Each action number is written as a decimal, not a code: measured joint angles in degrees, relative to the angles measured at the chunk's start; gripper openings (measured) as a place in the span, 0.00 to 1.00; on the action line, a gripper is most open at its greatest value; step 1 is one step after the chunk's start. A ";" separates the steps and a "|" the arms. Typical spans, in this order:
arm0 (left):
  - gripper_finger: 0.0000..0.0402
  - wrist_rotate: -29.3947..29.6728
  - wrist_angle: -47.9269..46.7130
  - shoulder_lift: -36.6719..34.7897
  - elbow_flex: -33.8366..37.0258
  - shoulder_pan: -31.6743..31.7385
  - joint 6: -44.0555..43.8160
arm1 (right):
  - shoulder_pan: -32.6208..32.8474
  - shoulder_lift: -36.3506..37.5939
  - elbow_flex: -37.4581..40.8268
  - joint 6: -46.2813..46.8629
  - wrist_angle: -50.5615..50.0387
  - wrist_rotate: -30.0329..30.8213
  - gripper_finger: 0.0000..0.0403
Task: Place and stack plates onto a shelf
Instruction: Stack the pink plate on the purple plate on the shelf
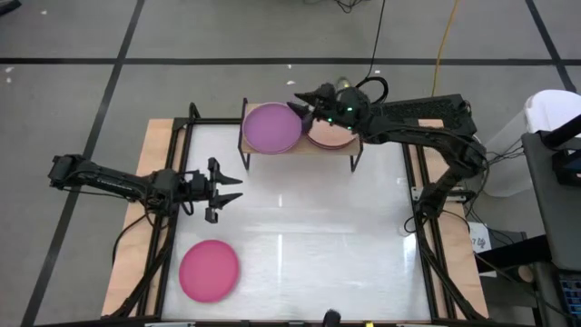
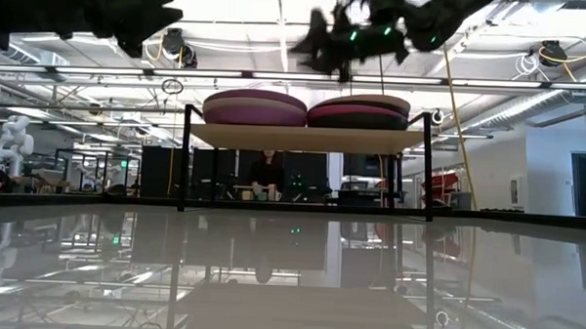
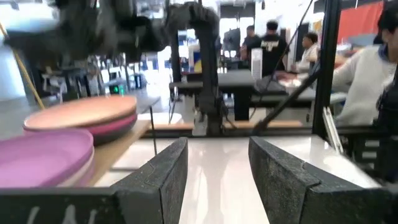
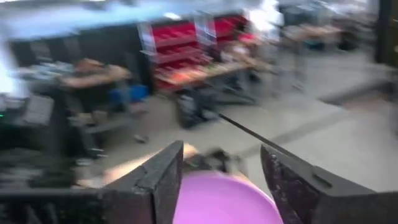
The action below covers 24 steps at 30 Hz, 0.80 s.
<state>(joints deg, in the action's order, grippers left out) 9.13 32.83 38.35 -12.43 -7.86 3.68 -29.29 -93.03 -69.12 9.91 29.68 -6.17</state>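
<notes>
The shelf (image 1: 300, 151) (image 2: 304, 138) stands at the table's far edge and carries two stacks. The left stack has a purple plate (image 1: 270, 127) (image 2: 254, 100) on top. The right stack has a beige plate (image 1: 329, 136) (image 2: 360, 100) on top, over magenta and dark grey ones. A magenta plate (image 1: 209, 270) lies flat on the table near its near left corner. My right gripper (image 1: 298, 113) (image 4: 221, 168) hovers open above the shelf, between the stacks, over the purple plate's (image 4: 224, 199) edge. My left gripper (image 1: 234, 188) (image 3: 217, 168) is open above the table, left of centre, pointing right.
The white table (image 1: 318, 209) stretches between the shelf and the near edge. Black frame posts stand at its sides (image 1: 418, 195). People sit and stand in the room beyond (image 3: 367, 81). The shelf's legs (image 2: 184, 161) leave a gap under its board.
</notes>
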 joint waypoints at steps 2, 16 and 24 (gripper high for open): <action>0.44 0.00 -2.52 0.00 -0.02 0.00 -0.42 | 0.55 3.33 -0.01 -0.07 -1.10 -5.85 0.51; 0.44 6.19 -41.06 16.90 -18.41 -6.60 -8.93 | 21.43 28.79 21.41 -9.40 -6.00 -4.66 0.47; 0.44 -8.55 -63.99 30.52 -28.39 -9.32 -12.54 | 35.21 36.63 34.72 -10.42 -4.41 10.79 0.47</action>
<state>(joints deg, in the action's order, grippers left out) 0.57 -31.16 68.86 -40.81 -17.18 -8.86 5.92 -56.40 -34.40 -0.52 25.27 4.62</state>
